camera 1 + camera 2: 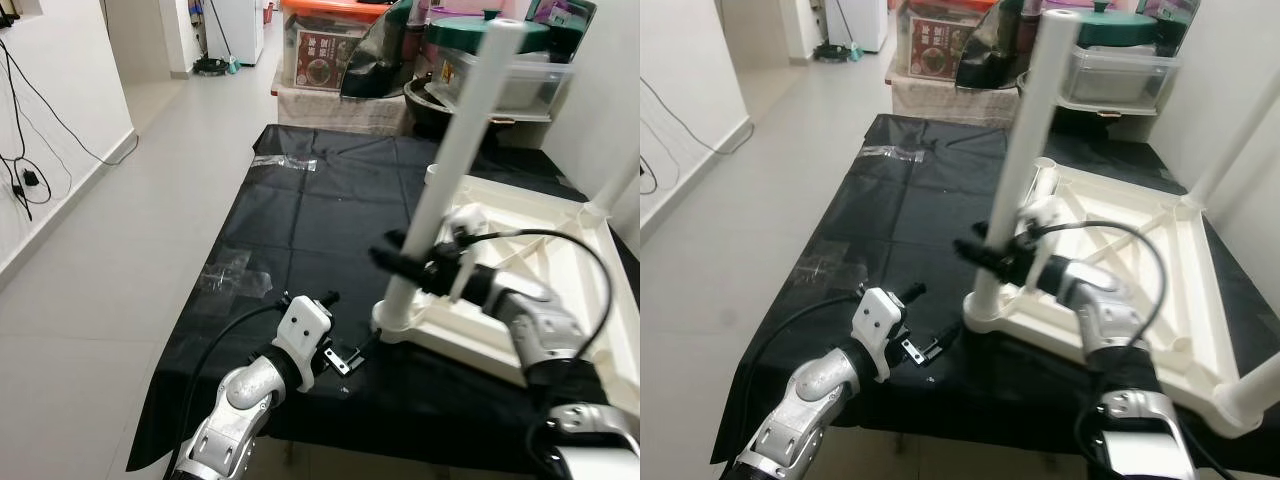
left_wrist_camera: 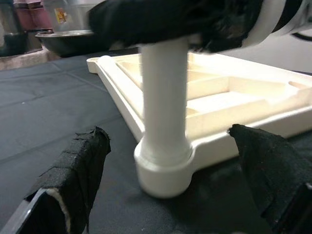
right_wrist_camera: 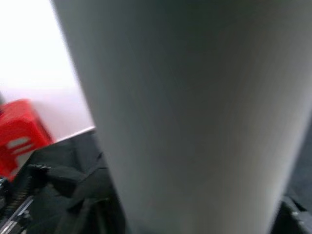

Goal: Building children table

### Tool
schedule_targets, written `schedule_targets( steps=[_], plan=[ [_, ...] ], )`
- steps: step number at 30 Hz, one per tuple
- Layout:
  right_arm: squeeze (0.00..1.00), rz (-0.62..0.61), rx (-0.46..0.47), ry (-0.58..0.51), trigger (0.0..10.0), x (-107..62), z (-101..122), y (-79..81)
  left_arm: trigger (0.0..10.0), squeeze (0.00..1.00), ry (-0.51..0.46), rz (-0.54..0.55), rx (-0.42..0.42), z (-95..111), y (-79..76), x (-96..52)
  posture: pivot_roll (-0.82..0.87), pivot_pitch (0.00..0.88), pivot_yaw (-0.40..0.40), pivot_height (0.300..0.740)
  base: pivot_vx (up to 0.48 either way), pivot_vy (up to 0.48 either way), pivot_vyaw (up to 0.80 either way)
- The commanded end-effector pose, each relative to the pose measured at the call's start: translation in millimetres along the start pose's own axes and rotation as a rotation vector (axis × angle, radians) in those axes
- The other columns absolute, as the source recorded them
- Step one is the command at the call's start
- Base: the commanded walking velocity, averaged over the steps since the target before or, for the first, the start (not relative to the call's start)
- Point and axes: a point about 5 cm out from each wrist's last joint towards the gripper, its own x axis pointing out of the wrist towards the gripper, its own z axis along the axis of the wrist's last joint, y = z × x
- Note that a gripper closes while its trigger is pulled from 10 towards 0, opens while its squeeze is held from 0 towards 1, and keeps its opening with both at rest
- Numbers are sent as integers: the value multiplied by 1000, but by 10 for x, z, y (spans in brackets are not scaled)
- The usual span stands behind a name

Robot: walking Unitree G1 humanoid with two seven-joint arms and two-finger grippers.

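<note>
A white children's table top [image 1: 530, 270] lies upside down on a black cloth. A white table leg [image 1: 455, 150] stands upright in its near left corner socket [image 1: 395, 322]. My right gripper [image 1: 400, 258] is open around that leg, a little above the socket; the leg's white surface [image 3: 195, 107] fills the right wrist view. My left gripper [image 1: 348, 355] rests low on the cloth just left of the socket, open, its two black fingers [image 2: 80, 165] flanking the leg's base [image 2: 163, 161] without touching it. Another leg [image 1: 1230, 130] rises at the far right corner.
The black cloth [image 1: 300, 220] covers a low surface, with tiled floor [image 1: 150, 180] to the left. Storage boxes, a dark bowl and lidded containers [image 1: 480, 60] stand at the back. Cables hang on the left wall [image 1: 20, 150].
</note>
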Motion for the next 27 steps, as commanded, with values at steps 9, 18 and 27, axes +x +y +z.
schedule_targets(
  steps=[9,18,27],
  plan=[
    [0,-73,8,34,0,99,-157,44,10000,0,0,-6,3,6,-24,-3,102,0,-107,740,0,0,0],
    [0,-1195,143,-93,0,-378,-227,-410,10000,0,3,-6,0,0,-26,-11,88,0,-99,740,0,0,0],
    [0,-1510,266,-209,10000,-345,-383,-57,10000,0,6,-8,2,-17,-29,-6,87,0,-100,740,0,0,0]
  ],
)
